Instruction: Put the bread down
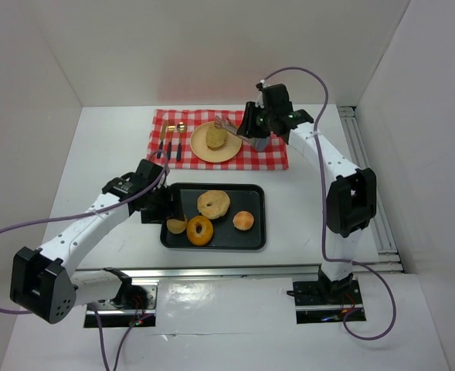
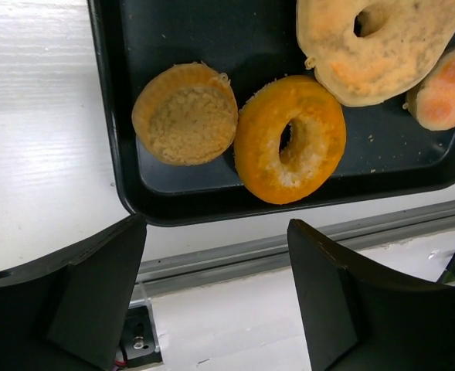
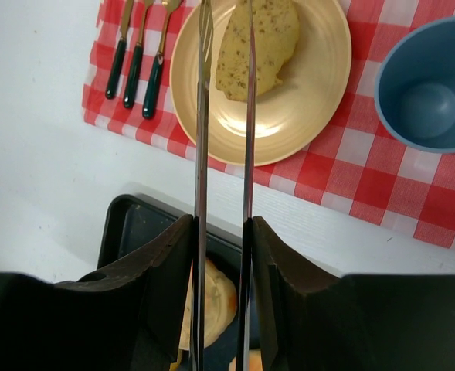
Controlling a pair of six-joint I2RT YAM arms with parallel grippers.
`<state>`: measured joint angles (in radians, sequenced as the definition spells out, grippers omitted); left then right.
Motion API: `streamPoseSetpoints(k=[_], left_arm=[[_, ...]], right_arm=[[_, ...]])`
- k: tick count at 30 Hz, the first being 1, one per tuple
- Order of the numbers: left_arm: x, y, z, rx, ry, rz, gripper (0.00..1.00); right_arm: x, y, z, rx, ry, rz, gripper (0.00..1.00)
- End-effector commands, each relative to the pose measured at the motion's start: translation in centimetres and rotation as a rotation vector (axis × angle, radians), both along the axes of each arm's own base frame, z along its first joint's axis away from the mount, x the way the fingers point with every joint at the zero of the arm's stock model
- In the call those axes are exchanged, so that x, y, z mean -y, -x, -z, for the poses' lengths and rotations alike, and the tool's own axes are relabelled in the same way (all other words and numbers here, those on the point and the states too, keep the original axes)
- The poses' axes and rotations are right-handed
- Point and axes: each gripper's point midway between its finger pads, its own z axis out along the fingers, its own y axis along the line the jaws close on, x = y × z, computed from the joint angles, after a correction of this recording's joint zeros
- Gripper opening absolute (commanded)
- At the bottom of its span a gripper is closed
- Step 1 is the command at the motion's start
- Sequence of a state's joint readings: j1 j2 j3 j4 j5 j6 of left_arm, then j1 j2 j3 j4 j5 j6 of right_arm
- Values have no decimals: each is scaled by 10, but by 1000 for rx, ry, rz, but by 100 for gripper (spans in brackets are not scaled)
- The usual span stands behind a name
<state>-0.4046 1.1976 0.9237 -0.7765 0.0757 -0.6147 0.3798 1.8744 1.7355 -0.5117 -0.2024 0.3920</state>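
A seeded piece of bread [image 3: 269,39] lies on the beige plate [image 3: 304,100] on the red checked cloth [image 3: 351,174]; from above the bread [image 1: 216,137] sits mid-plate [image 1: 200,151]. My right gripper [image 3: 223,224] is shut on metal tongs [image 3: 202,116]. The two blades stand slightly apart, and their tips are over the bread's far edge. In the top view the right gripper [image 1: 252,127] hangs just right of the plate. My left gripper [image 2: 215,232] is open and holds nothing, hovering at the black tray's [image 2: 134,46] near left corner.
The tray [image 1: 242,239] holds a pale bagel [image 1: 212,203], an orange doughnut [image 1: 200,230], a small bun [image 1: 243,220] and a muffin [image 1: 176,226]. Cutlery [image 3: 138,62] lies left of the plate and a blue cup [image 3: 428,85] stands to its right. White walls enclose the table.
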Motion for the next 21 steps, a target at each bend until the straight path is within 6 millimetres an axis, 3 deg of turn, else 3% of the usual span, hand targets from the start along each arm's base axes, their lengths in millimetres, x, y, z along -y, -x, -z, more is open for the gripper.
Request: streamPoseSetpoints(k=[1, 3, 7, 9, 12, 15, 18, 21], left_arm=[[8, 2, 5, -14, 23, -13, 86], [9, 10, 5, -14, 42, -19, 86], [5, 10, -7, 44, 63, -67, 86], [-4, 11, -18, 82, 46, -114, 88], [-19, 5, -31, 130, -8, -178, 88], [-29, 2, -41, 144, -54, -227, 89], [-43, 0, -49, 140, -92, -283, 89], [-55, -3, -59, 164, -90, -354, 89]], right_arm=[[3, 3, -85, 189, -49, 1, 42], [5, 17, -105, 224, -58, 1, 42], [14, 37, -114, 227, -51, -3, 42], [9, 51, -107, 210, -26, -39, 42], [-11, 86, -87, 147, 15, -156, 42], [-38, 134, -45, 25, 63, -298, 42], [-46, 178, -20, -69, 108, -392, 42], [-46, 206, -8, -130, 120, -459, 42]])
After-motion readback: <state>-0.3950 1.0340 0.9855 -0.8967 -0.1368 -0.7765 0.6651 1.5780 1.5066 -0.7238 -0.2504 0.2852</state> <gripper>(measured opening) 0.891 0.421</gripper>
